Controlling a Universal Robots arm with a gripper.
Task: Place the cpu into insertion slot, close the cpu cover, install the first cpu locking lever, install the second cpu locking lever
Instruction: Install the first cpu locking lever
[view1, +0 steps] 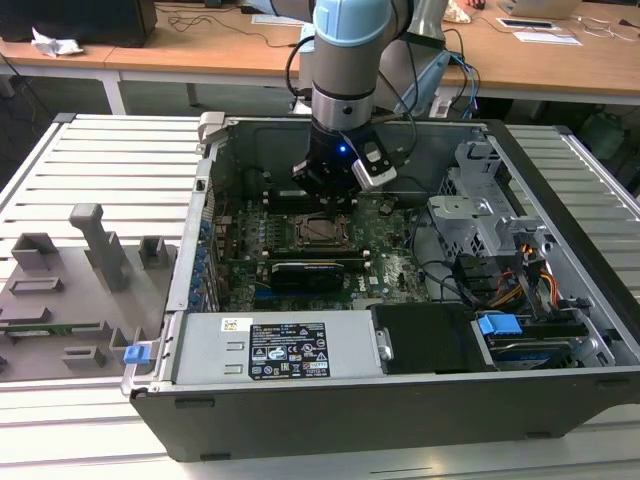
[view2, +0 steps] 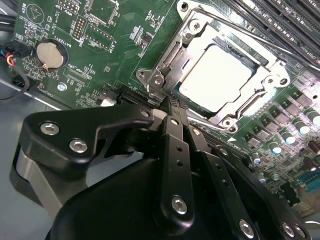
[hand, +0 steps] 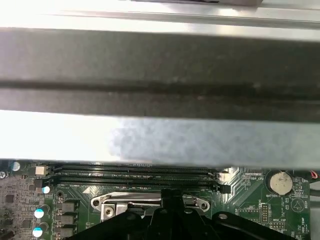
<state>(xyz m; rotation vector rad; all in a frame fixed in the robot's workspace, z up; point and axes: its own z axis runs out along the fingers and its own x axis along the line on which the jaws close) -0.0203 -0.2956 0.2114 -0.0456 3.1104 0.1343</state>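
Observation:
The cpu (view2: 215, 77) lies flat in the insertion slot (view1: 322, 232), its pale silver face showing through the window of the cpu cover (view2: 199, 29). The cover is folded down over it. My gripper (view2: 172, 103) is shut, its two black fingers (view2: 176, 135) pressed together. Their tips sit at the socket's corner, right by a thin metal locking lever (view2: 159, 82), and I cannot tell whether they touch it. In the exterior view the gripper (view1: 328, 205) hangs low inside the open computer case, just behind the socket. In the first wrist view the gripper (hand: 172, 192) meets the cover's edge (hand: 145, 200).
A long black card (view1: 310, 270) lies in front of the socket and memory slots (hand: 135, 172) lie beside it. A coin battery (view2: 49, 54) sits on the green board. The case wall (hand: 160, 60) is close by the wrist. A drive cage (view1: 480, 215) and cables are at the exterior view's right.

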